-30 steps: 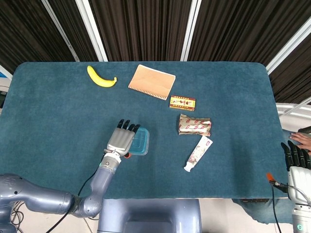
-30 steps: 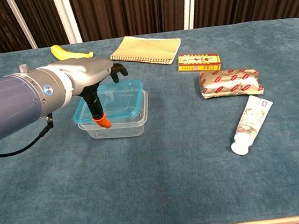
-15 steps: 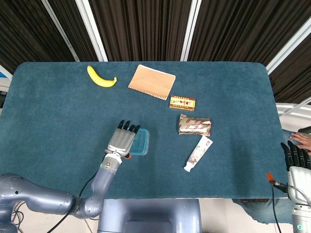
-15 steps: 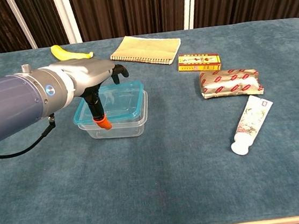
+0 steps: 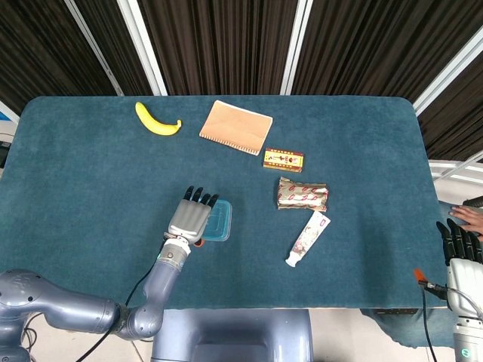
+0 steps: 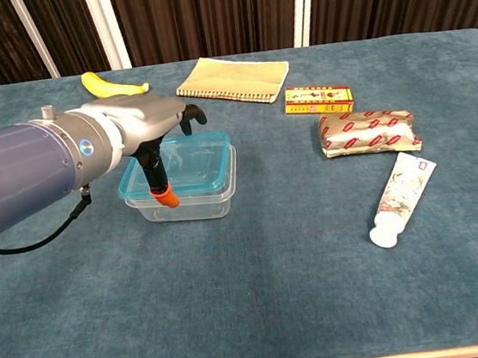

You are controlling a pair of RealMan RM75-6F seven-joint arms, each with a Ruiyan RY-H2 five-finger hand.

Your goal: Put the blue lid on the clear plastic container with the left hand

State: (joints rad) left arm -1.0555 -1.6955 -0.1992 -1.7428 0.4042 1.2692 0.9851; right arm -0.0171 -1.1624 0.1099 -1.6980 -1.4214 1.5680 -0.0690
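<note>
Since the earlier frame, left robot hand (image 6: 151, 124) edges slightly nearer, gripping blue lid (image 6: 187, 161) atop clear plastic container (image 6: 196, 198) on desk (image 6: 259, 280). Right robot hand (image 5: 460, 245) hangs off-desk, grip indeterminable.

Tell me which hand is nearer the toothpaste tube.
Left. The left hand rests on the blue lid, some way left of the toothpaste tube; the right hand hangs off the table edge.

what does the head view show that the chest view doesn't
Only the head view shows the right hand, off the table's right edge. Only the chest view shows the clear plastic container from the side, with the blue lid sitting askew on it and an orange-tipped finger at its front. Both show the left hand, banana and notebook.
</note>
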